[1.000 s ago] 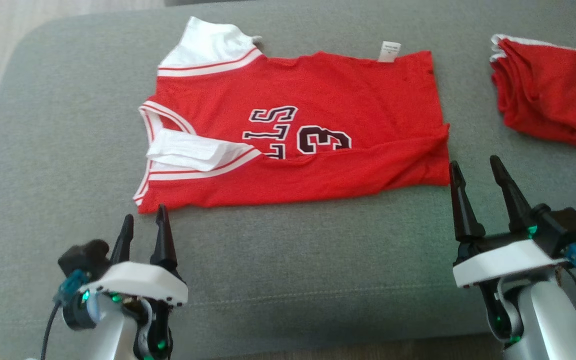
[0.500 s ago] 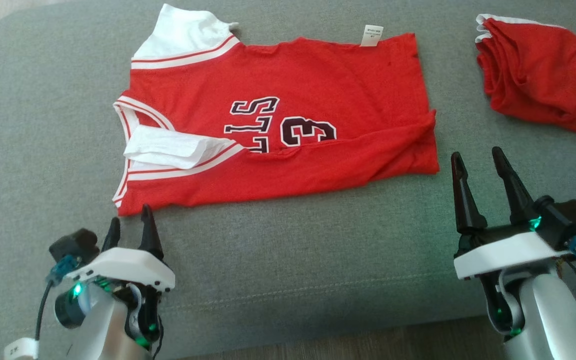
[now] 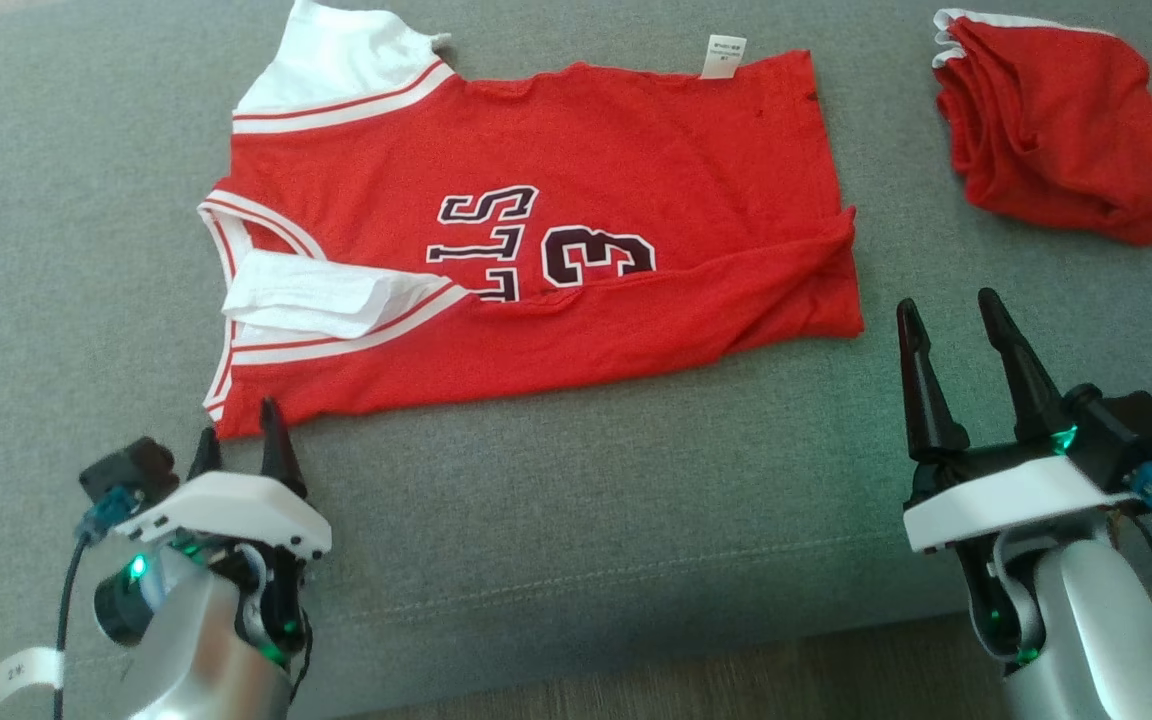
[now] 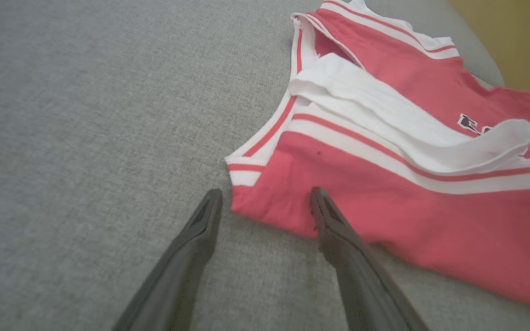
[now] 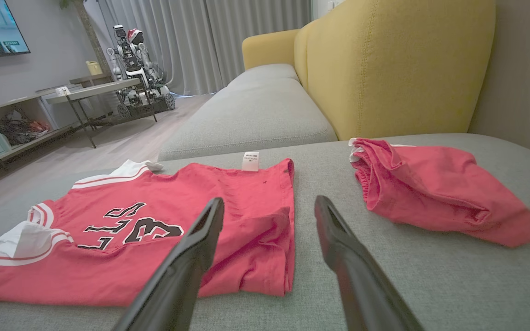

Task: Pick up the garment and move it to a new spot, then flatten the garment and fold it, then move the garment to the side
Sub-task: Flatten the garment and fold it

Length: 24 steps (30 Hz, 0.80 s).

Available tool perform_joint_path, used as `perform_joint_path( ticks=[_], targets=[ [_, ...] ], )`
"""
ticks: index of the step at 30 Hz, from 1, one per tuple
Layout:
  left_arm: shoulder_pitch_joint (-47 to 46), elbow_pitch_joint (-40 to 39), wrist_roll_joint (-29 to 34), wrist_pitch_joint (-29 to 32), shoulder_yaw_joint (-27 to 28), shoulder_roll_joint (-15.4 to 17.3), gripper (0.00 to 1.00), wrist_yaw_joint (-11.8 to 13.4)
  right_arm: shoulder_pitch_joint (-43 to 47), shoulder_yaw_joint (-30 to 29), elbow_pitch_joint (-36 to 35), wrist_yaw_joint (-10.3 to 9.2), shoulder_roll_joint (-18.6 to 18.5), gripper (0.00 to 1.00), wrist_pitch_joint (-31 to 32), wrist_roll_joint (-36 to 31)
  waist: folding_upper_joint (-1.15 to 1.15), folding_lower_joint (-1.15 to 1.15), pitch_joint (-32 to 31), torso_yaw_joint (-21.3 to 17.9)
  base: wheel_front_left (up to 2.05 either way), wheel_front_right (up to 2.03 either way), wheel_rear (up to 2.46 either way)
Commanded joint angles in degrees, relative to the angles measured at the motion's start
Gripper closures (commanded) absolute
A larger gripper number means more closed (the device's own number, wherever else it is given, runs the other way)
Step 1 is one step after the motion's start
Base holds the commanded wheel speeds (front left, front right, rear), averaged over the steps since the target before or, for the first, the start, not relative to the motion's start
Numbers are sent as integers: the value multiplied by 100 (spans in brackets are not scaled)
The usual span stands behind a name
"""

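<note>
The left gripper (image 3: 238,435) holds its dark tapered fingers apart, tips just at the 7 o'clock corner of the soft red jersey (image 3: 636,140), which is spread on the grey woven cushion (image 3: 586,500). The right gripper (image 3: 946,310), also apart, stands at the jersey's 4 o'clock. A crumpled red bundle (image 3: 1056,130) lies at the jersey's 2 o'clock. The right wrist view adds a yellow backrest (image 5: 384,69).

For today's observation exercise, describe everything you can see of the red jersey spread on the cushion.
The red jersey is soft knit with white, red-striped sleeves, a dark number 3 and letters, and a white tag at its far edge. It lies flat, near side folded over, on the grey cushion.
</note>
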Motion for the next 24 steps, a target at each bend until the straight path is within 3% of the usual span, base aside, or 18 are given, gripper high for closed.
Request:
perform_joint_path(
  ticks=[1,10,11,12,18,24],
  targets=[
    [-166,47,39,-19,214,76,0,21,-177,137,-159,-1,-55,0,-52,65,0,0,27,-18,0,0,0],
    [-407,582,-29,-19,354,76,0,23,-278,119,-121,-1,-65,0,-52,106,0,0,156,-79,0,0,0],
    [-431,725,-105,-19,311,76,4,-38,-285,105,-109,-1,-63,0,-52,113,0,0,161,-77,0,0,0],
    [-473,847,-179,-19,267,76,98,-99,-286,92,-86,-1,-61,0,-52,129,0,0,163,-67,0,0,0],
    [-635,958,-182,-19,91,76,100,-231,-306,40,389,-1,38,0,-52,541,0,0,153,63,0,0,0],
    [-517,141,35,-19,87,76,100,-285,-787,-36,1481,-1,135,0,128,1324,0,0,155,327,0,0,0]
  ],
)
